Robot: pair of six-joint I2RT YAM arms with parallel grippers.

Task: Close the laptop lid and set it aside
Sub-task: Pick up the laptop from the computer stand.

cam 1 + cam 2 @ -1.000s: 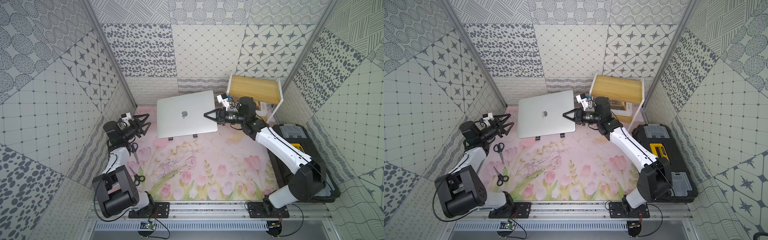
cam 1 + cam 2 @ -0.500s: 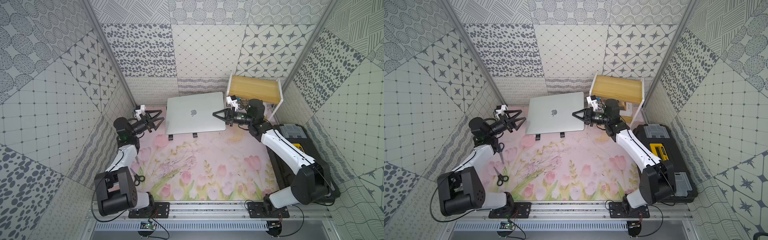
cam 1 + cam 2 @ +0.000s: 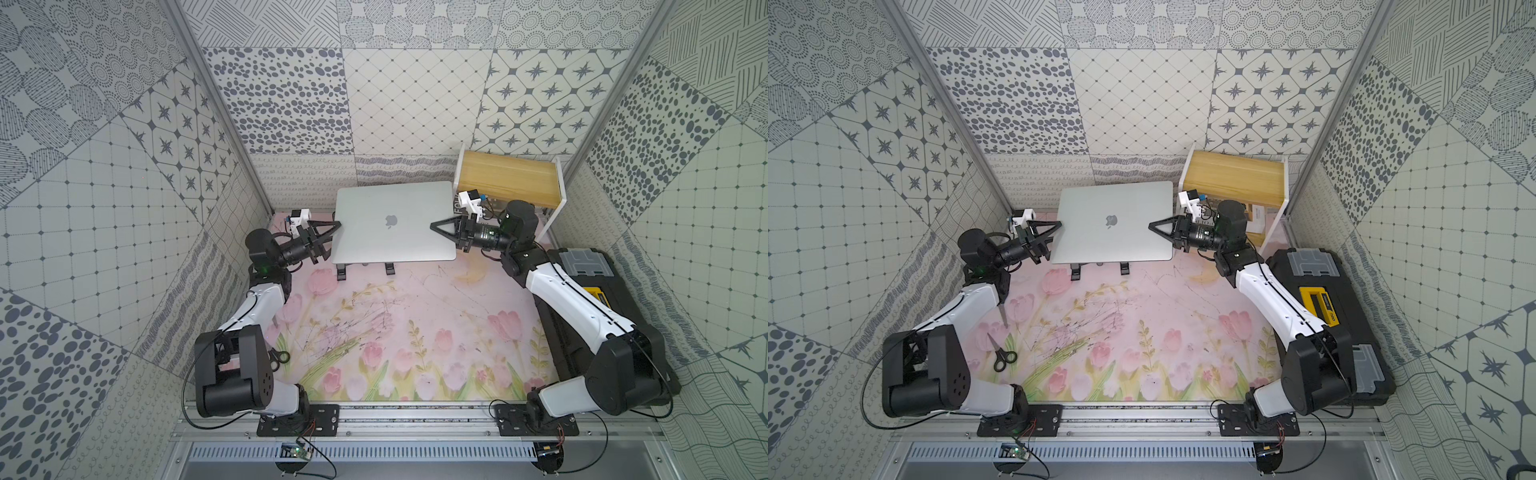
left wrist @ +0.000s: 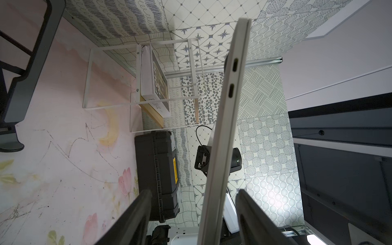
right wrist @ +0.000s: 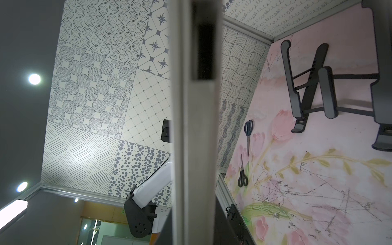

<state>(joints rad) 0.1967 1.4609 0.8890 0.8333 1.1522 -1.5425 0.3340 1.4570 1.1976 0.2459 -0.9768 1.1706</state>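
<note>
I clench the right gripper (image 3: 435, 226) on the laptop (image 3: 392, 232) above the stand (image 3: 389, 269); the left gripper (image 3: 337, 225) gapes astride it, presumably for support.

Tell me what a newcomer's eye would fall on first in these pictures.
The closed silver laptop, logo up, hangs in the air at the back of the pink floral mat, above the black folding stand. The right pincer is clamped on one side edge, while the left pincer straddles the opposite edge, its fingers clear of the metal.
</note>
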